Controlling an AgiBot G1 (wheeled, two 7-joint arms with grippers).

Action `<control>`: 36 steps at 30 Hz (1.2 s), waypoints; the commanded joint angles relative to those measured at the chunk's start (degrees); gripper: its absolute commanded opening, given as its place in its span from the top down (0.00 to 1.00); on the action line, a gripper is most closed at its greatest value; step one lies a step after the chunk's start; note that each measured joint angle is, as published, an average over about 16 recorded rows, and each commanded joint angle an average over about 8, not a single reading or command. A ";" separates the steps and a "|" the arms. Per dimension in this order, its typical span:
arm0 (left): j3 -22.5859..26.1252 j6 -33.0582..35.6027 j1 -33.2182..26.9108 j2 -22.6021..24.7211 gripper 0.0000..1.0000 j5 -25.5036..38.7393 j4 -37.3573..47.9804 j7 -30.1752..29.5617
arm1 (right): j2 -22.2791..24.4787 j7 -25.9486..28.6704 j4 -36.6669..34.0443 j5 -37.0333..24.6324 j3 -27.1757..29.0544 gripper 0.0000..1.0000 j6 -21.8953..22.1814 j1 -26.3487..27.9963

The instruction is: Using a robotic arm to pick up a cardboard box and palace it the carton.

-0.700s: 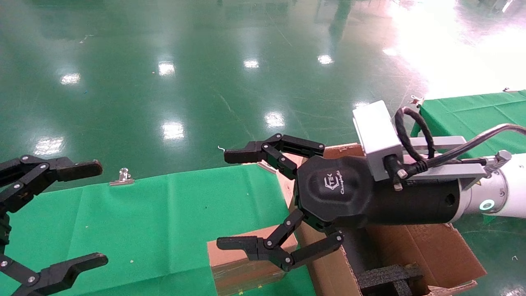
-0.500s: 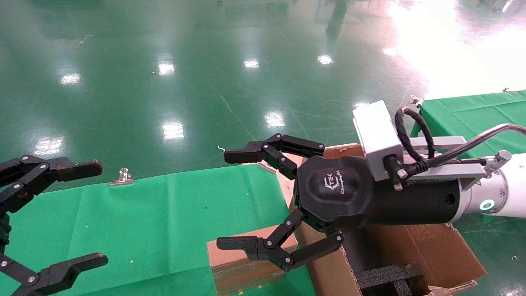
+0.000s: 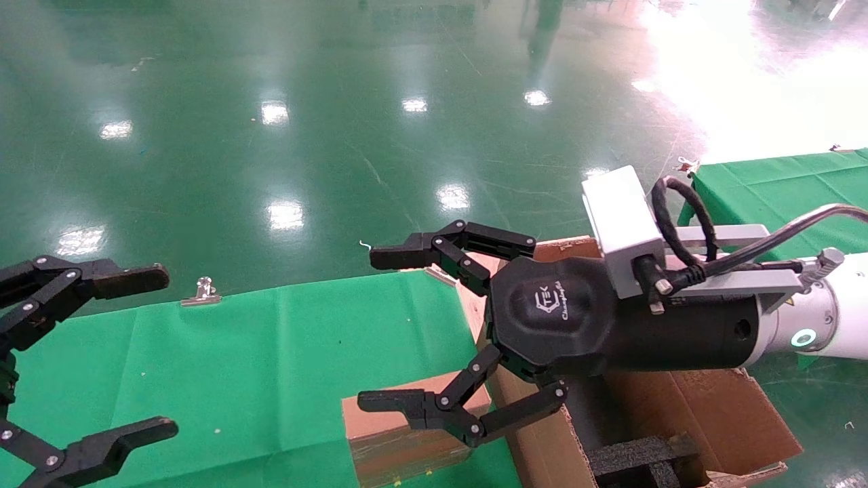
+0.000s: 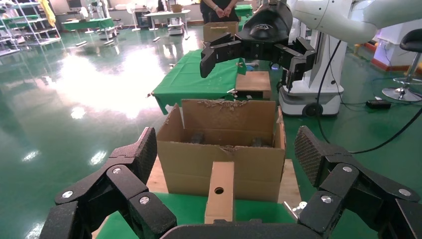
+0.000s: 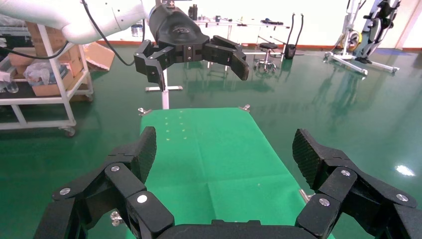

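The small brown cardboard box [image 3: 400, 434] lies on the green table [image 3: 258, 352], close against the carton's near wall. In the left wrist view the box [image 4: 220, 191] shows its round hole. The large carton [image 3: 712, 413] with ragged flaps and black foam inserts [image 3: 637, 457] stands on the right end of the table. My right gripper [image 3: 380, 329], on the white arm [image 3: 841, 318] with the green ring light, hovers open and empty above the box and the carton's edge. My left gripper [image 3: 159, 352] is open and empty at the table's left end, facing the box [image 4: 226, 154].
A metal clip [image 3: 200, 291] holds the cloth at the table's far edge. A second green table [image 3: 780, 183] stands at the right rear. Shiny green floor lies beyond. The right wrist view shows only green cloth [image 5: 209, 149] between its fingers and the left gripper [image 5: 191, 47] farther off.
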 commanded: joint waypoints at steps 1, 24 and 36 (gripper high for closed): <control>0.00 0.00 0.00 0.00 0.27 0.00 0.00 0.00 | 0.00 0.00 0.00 0.00 0.00 0.00 0.00 0.00; 0.02 0.01 -0.02 0.00 1.00 -0.01 0.02 0.01 | -0.14 1.69 0.80 -8.27 -3.64 0.00 -0.52 4.28; 0.05 0.00 -0.03 -0.01 1.00 -0.02 0.03 0.03 | -6.53 8.45 1.71 -29.49 -14.37 0.00 -2.33 16.57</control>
